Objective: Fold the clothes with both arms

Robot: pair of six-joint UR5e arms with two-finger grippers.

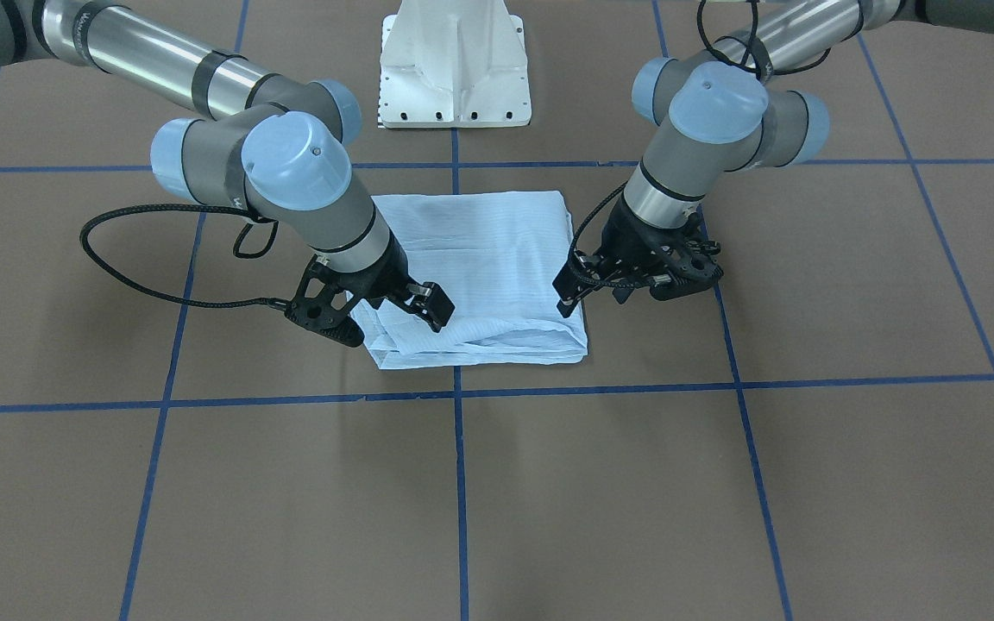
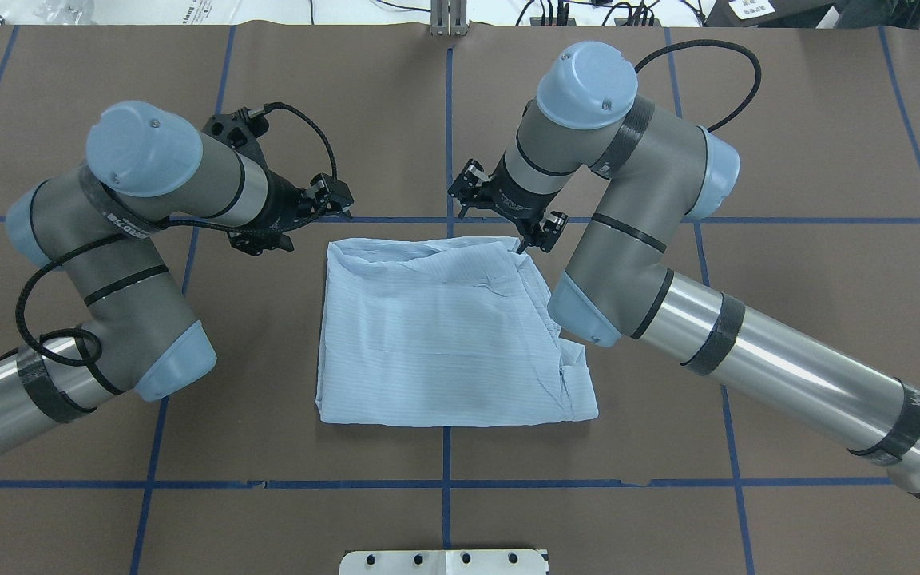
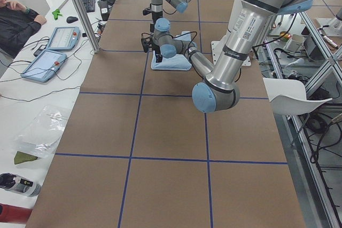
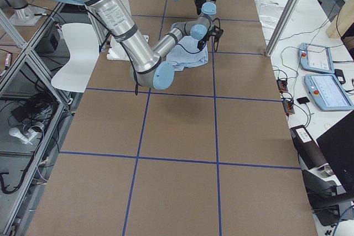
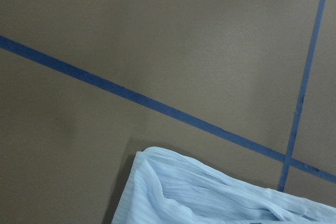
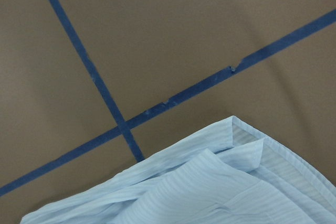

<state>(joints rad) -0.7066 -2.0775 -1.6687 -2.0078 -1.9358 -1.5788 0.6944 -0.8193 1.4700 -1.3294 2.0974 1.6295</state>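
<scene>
Shirt: You had one light-blue striped shirt [image 2: 444,335] lying folded into a rough rectangle in the middle of the desk [image 2: 268,415]. Its edge nearest the robot was fairly straight, and its far edge was rumpled, with layers showing.
Desk: You saw a brown surface crossed by blue tape lines [image 2: 446,120]. The shirt lay across one line that ran away from the robot.
Left end effector: The left end effector [image 1: 631,289] hung just beside the shirt's far left corner, over the bare desk. Its fingers were spread wide and held nothing. Its wrist camera showed you that corner of cloth and the tape lines.
Right end effector: The right end effector [image 1: 380,315] hung at the shirt's far right corner, with one finger over the cloth. Its fingers were also spread wide, and no cloth was gripped. No fingertip touched the shirt.
Arms: Both arms reached in from the robot's sides, elbows bent, wrists pointing down.
Base: The white pedestal [image 1: 454,69] stood behind the shirt, between the arms.
</scene>
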